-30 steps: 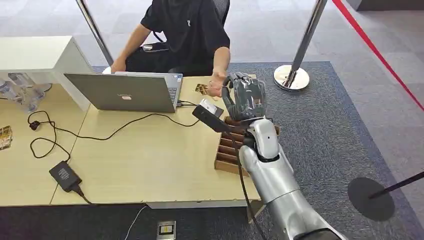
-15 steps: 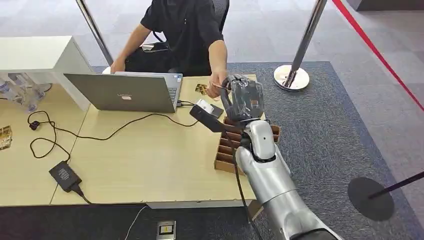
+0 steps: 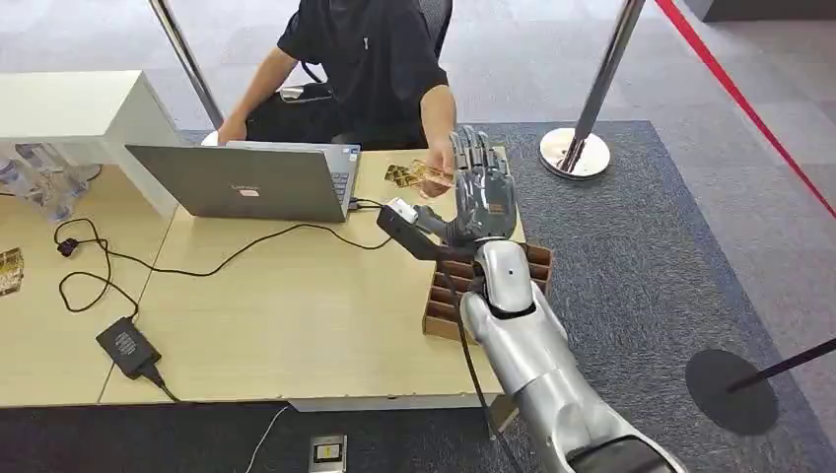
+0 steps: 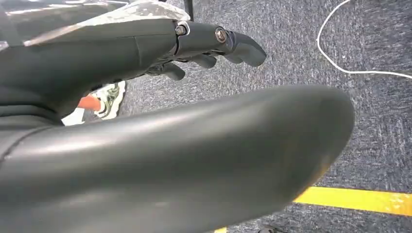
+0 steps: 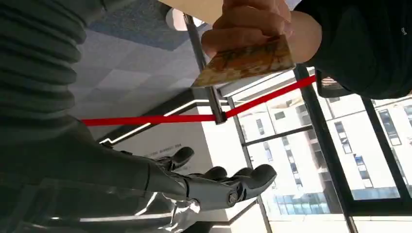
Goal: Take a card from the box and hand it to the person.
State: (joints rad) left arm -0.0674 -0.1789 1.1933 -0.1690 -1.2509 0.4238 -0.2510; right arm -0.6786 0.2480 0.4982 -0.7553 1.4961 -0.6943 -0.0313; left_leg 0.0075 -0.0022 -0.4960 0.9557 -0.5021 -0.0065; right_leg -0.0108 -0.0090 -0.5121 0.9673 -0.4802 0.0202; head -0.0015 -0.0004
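The card (image 3: 431,173), a thin gold-and-brown patterned rectangle, is pinched in the person's hand (image 3: 440,179) above the table's far right corner, just beside the robot's raised fingers (image 3: 475,158). In the right wrist view the person's fingers wrap the card's (image 5: 248,61) upper edge and hide part of it (its print is too blurred to read). The right hand (image 3: 480,200) stands upright with its dark, segmented fingers extended and apart, holding nothing; the wrist view shows those fingers (image 5: 228,184) only slightly curved, with open air between them and the card. Behind the hand the smooth silver arm (image 3: 527,345) runs down to the lower picture edge, where it is cut off.

The box (image 3: 451,296), brown cardboard with slatted compartments, sits at the table's right edge and is largely covered by the arm, so its contents cannot be made out. A few more gold cards (image 3: 398,173) lie flat near the far edge. The table (image 3: 296,315) is pale wood laminate. A grey laptop (image 3: 246,182) stands open along the far edge, its black cable (image 3: 246,251) looping to a power brick (image 3: 128,347) near the front left corner.

The left hand (image 4: 209,46) hangs over grey carpet, its dark fingers extended and only slightly bent, holding nothing, much of it hidden by a broad dark curved shape.
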